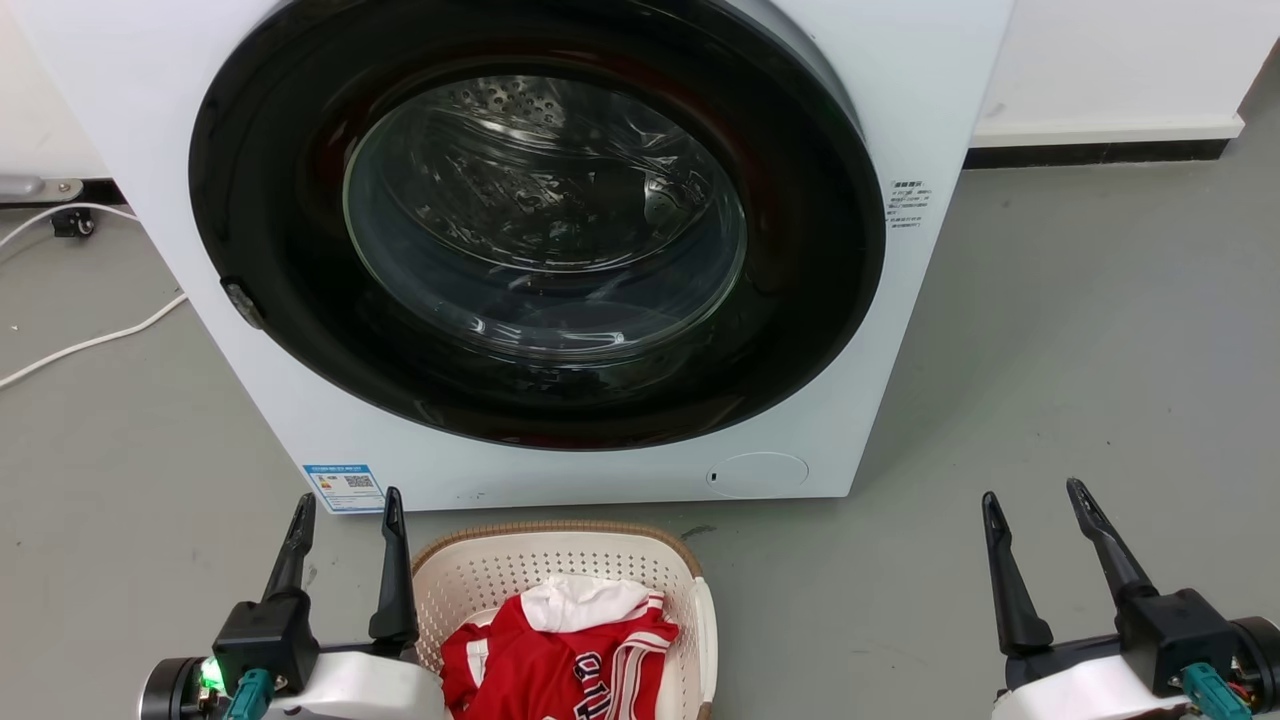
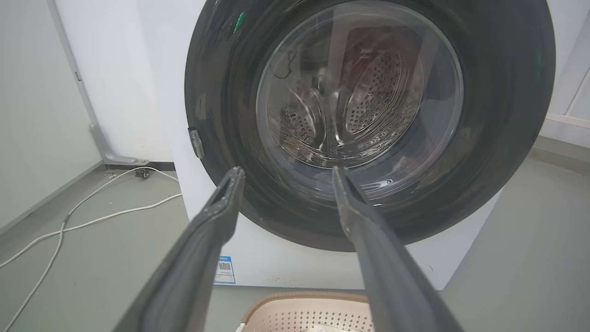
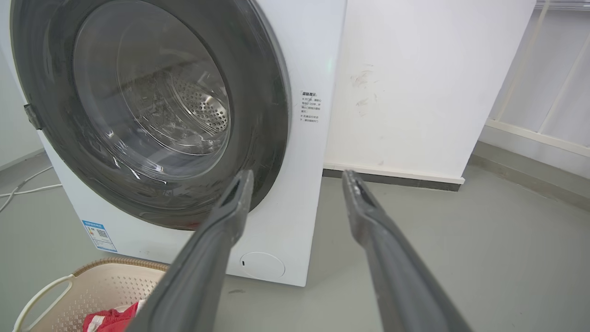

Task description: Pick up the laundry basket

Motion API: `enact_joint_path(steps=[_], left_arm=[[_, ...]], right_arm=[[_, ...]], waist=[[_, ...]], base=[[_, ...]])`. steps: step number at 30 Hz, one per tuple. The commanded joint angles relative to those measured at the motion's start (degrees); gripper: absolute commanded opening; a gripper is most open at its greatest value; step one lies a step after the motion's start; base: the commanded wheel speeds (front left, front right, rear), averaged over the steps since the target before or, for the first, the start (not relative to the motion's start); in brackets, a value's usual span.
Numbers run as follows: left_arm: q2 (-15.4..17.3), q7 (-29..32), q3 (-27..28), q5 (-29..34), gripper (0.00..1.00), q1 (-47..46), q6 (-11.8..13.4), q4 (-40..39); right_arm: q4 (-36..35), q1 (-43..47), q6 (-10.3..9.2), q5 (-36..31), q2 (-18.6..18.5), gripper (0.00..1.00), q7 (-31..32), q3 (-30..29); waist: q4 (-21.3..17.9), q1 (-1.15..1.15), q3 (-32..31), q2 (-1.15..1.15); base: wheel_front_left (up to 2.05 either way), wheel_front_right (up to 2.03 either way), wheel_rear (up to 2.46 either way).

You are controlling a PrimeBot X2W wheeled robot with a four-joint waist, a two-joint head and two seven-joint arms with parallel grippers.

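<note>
The laundry basket (image 1: 480, 575), cream-white with a brown rim and perforated walls, sits on the grey floor in front of the washing machine, holding a red and white garment (image 1: 560, 650). Its rim shows in the left wrist view as the basket (image 2: 304, 309) and at the lower left of the right wrist view as the basket (image 3: 106, 286) with a white handle. My left gripper (image 1: 347, 500) is open just left of the basket, its right finger close beside the basket's left wall. My right gripper (image 1: 1034, 490) is open, well to the right of the basket, holding nothing.
A white front-loading washing machine (image 1: 930, 120) with a closed dark round door (image 1: 540, 230) stands right behind the basket. White cables (image 1: 90, 340) lie on the floor at the left. A white wall with a dark skirting (image 1: 1100, 150) runs behind at the right.
</note>
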Motion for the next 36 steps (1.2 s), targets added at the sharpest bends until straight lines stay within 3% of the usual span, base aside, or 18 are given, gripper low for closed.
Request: enact_joint_path(steps=[1, 7, 20, 36], left_arm=[[0.16, -0.35, 0.11, 0.97, 1.0, 0.46, 0.21, -0.35], [0.16, -1.01, 0.22, 3.32, 1.0, 0.8, 0.61, -0.41], [0.16, -0.93, 0.45, 2.41, 1.0, 1.0, 0.6, 0.12], [0.16, -0.93, 0.7, 2.63, 1.0, 1.07, 0.52, 0.09]], right_arm=[[-0.37, 0.61, -0.02, -0.65, -0.11, 1.0, -0.52, -0.03], [-0.27, 0.99, -0.02, -2.2, -0.11, 1.0, -1.06, -0.3], [0.36, 0.69, -0.02, 3.02, -0.1, 1.0, -1.02, -0.31], [0.74, 0.67, -0.02, 3.76, -0.1, 1.0, -1.02, -0.06]], waist=[[-0.01, 0.0, -0.01, 0.0], [-0.01, 0.0, -0.07, 0.0], [0.17, 0.0, 0.06, 0.0], [0.17, 0.0, 0.08, 0.0]], base=[[0.0, 0.0, 0.0], [0.0, 0.0, 0.0], [0.0, 0.0, 0.0], [0.0, 0.0, 0.0]])
